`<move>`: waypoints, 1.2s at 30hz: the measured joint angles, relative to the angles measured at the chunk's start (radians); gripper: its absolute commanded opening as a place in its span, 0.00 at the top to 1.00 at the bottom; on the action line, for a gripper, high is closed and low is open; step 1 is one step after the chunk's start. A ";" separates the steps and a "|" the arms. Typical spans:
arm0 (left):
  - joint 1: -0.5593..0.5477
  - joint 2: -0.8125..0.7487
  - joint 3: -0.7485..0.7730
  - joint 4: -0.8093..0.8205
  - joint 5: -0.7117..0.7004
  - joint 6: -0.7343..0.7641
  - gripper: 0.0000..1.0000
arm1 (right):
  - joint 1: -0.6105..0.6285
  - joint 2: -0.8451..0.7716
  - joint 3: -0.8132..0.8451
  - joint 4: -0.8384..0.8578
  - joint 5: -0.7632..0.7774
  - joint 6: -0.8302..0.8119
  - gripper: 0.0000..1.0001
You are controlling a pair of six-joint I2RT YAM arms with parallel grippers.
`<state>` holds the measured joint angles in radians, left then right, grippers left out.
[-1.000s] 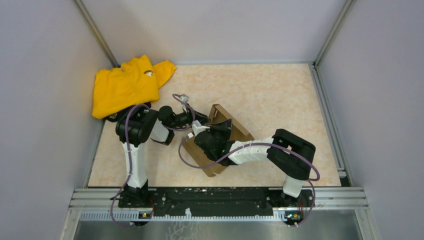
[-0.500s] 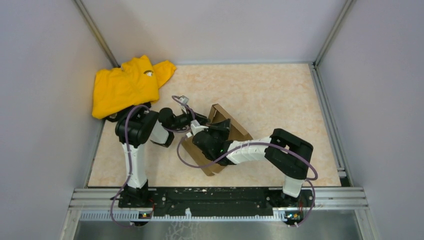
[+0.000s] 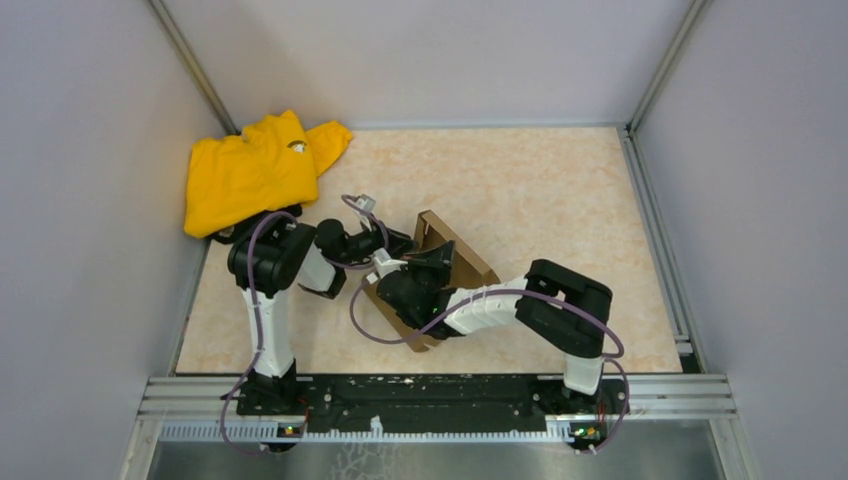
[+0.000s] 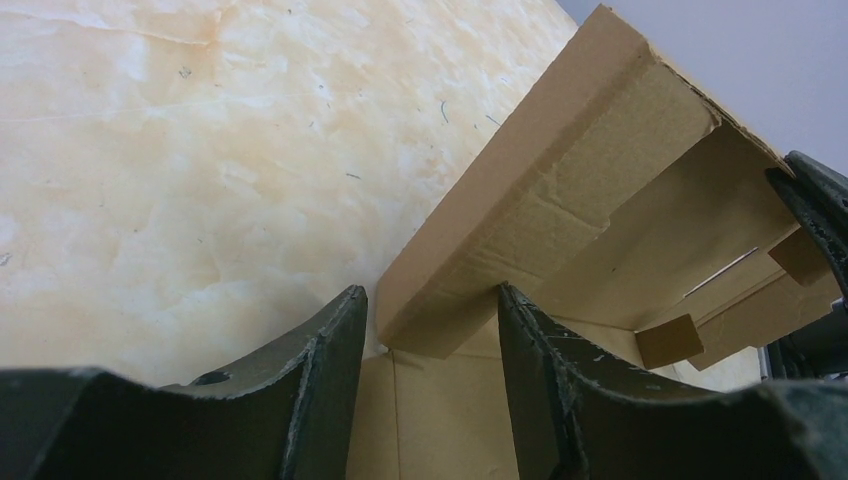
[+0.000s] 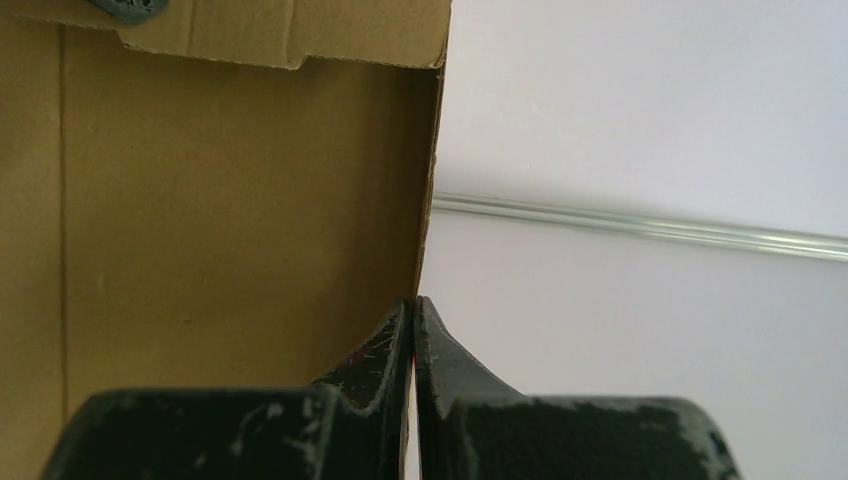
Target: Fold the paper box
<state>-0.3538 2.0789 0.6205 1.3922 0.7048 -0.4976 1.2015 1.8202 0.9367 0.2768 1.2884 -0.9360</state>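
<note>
The box [image 3: 470, 262] lies near the centre of the worktop [image 3: 570, 190], between the arms. The left gripper [image 4: 430, 325] has its jaws open astride a raised wall. The right gripper [image 5: 413, 305] has its jaws closed on a panel edge. The cardboard looks light, stiff and springy at the creases, so pinch flap edges.

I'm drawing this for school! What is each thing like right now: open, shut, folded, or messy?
paper box, partly folded, a wall raised, not closed up.
left tool, open, one finger on each side of the box's raised wall.
right tool, shut, tips pinching the edge of a box panel.
yellow garment, crumpled in the far left corner, nothing holding it.
</note>
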 measured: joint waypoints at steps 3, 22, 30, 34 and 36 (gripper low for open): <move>0.003 0.000 -0.011 0.011 -0.001 -0.004 0.42 | 0.006 0.006 0.000 0.017 0.010 -0.023 1.00; 0.016 0.002 -0.024 0.082 0.011 -0.052 0.42 | 0.016 0.020 -0.007 0.084 0.025 -0.083 1.00; 0.011 0.013 -0.012 0.086 0.011 -0.054 0.44 | 0.016 0.037 -0.006 0.097 0.036 -0.085 1.00; 0.003 0.014 0.000 0.072 0.008 -0.048 0.48 | 0.016 0.040 -0.005 0.097 0.038 -0.085 1.00; -0.002 0.016 0.008 0.067 0.003 -0.045 0.51 | 0.016 0.040 -0.005 0.097 0.038 -0.085 1.00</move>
<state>-0.3557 2.0953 0.6281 1.4590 0.7078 -0.5426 1.2175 1.8603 0.9314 0.3740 1.3266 -1.0210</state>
